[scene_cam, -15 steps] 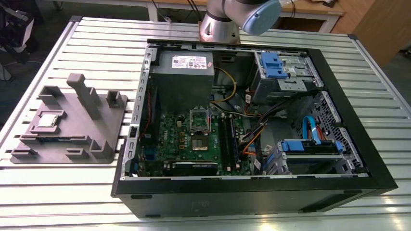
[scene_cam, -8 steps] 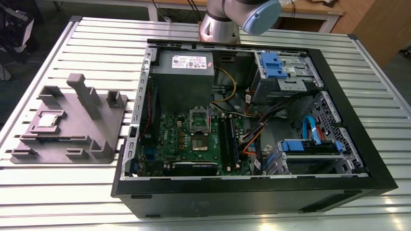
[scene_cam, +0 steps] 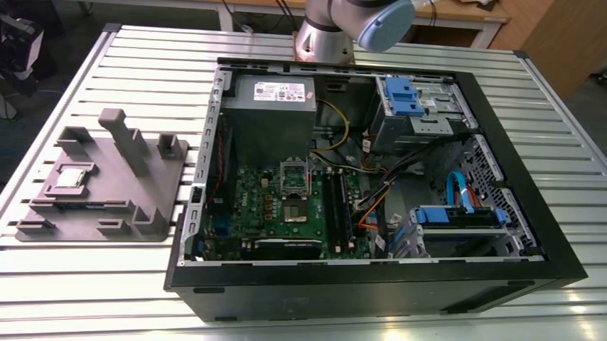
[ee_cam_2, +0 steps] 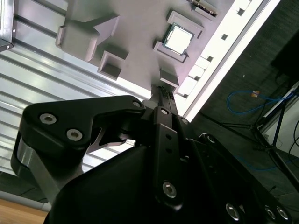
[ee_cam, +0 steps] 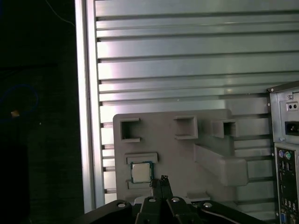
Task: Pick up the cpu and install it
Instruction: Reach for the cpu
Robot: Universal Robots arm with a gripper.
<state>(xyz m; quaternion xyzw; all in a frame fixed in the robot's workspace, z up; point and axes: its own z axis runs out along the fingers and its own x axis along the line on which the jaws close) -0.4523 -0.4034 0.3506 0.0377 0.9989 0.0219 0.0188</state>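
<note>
Exterior view, starting at its left: a grey matte plastic fixture [scene_cam: 142,206] is lying flat on the ribbed aluminium table [scene_cam: 95,284]. It is looking blocky, with upright posts and shallow square pockets. The cpu [scene_cam: 73,175] is sitting flat in a framed pocket on the fixture's left part. It is a small thin square with a silver-grey metal top and a dark edge.

Just to the exterior view's right of the fixture, an open black computer case [scene_cam: 379,284] is lying on its side. Inside it a green motherboard [scene_cam: 270,213] is showing a dark square socket [scene_cam: 296,209], well apart from the cpu. A grey power supply box [scene_cam: 275,96] is sitting behind the board. Orange and yellow cables [scene_cam: 379,192] are tangling across the middle, and blue plastic drive brackets [scene_cam: 403,96] are standing further right. The arm's silver column with a pale blue cap [scene_cam: 384,25] is rising behind the case.

In both wrist views the gripper [ee_cam: 161,178] [ee_cam_2: 164,89] is hanging above the fixture [ee_cam: 187,149] [ee_cam_2: 135,28]. Its body is showing as matte black with round screw heads. Its thin dark fingers are looking pressed together and are holding nothing.

The cpu [ee_cam: 140,172] [ee_cam_2: 178,39] is lying near the fingertips, apart from them and not touched. Raised grey ridges are bordering it on several sides. In the first wrist view the case's metal rear panel [ee_cam: 285,140] with its ports is sitting beside the fixture.
</note>
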